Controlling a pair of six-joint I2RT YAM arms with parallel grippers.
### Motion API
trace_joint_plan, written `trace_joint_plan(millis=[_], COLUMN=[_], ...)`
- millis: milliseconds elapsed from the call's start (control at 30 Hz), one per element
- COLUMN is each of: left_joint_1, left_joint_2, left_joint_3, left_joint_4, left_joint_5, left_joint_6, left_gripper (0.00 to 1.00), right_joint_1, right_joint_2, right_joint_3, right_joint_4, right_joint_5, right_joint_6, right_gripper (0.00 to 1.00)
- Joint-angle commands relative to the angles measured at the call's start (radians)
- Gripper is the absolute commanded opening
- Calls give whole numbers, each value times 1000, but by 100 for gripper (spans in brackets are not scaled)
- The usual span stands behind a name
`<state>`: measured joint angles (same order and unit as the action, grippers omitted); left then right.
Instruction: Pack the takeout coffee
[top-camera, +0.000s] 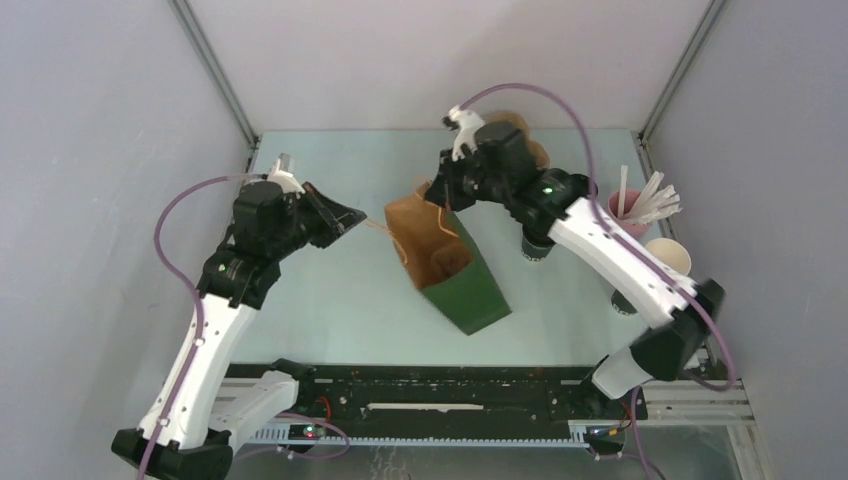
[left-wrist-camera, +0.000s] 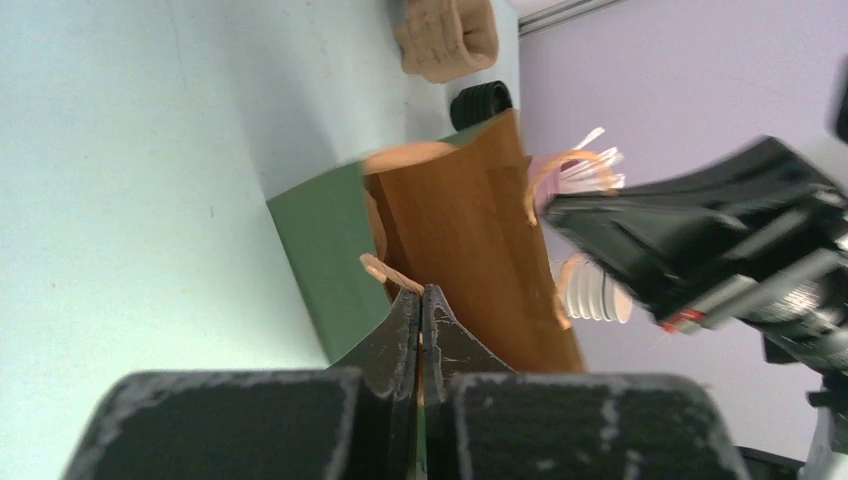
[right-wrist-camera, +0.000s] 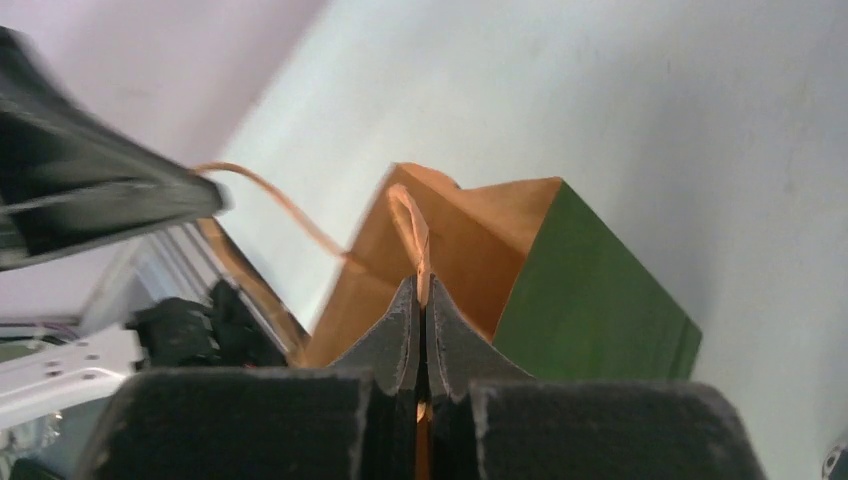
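Note:
A green paper bag (top-camera: 470, 285) with a brown inside stands open in the middle of the table. My left gripper (top-camera: 358, 217) is shut on one twisted paper handle (left-wrist-camera: 385, 270) on the bag's left side. My right gripper (top-camera: 432, 195) is shut on the other handle (right-wrist-camera: 412, 225) at the bag's far rim. The two handles are pulled apart. A stack of black lids stands right of the bag, partly hidden under my right arm; it shows in the left wrist view.
A brown cardboard cup carrier (top-camera: 520, 135) sits at the back. A pink cup of white straws (top-camera: 632, 208) and a nested stack of lidless paper cups (top-camera: 665, 260) stand at the right edge. Grey walls close in the table.

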<state>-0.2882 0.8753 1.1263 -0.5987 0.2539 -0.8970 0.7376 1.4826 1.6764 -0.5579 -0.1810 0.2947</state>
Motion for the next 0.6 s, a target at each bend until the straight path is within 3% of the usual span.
trace_joint_plan(millis=[0, 300, 567], left_joint_1=[14, 18, 22], left_joint_2=[15, 19, 24], left_joint_3=[24, 150, 185], left_joint_4=[11, -88, -130], left_joint_5=[2, -46, -34], left_joint_6=[75, 151, 186], left_gripper=[0, 0, 0], right_joint_1=[-14, 24, 60], right_joint_2=[35, 54, 12], right_joint_3=[-12, 133, 138], right_joint_4=[-16, -69, -135], right_joint_5=[1, 33, 93], right_joint_6=[9, -25, 27], right_gripper=[0, 0, 0])
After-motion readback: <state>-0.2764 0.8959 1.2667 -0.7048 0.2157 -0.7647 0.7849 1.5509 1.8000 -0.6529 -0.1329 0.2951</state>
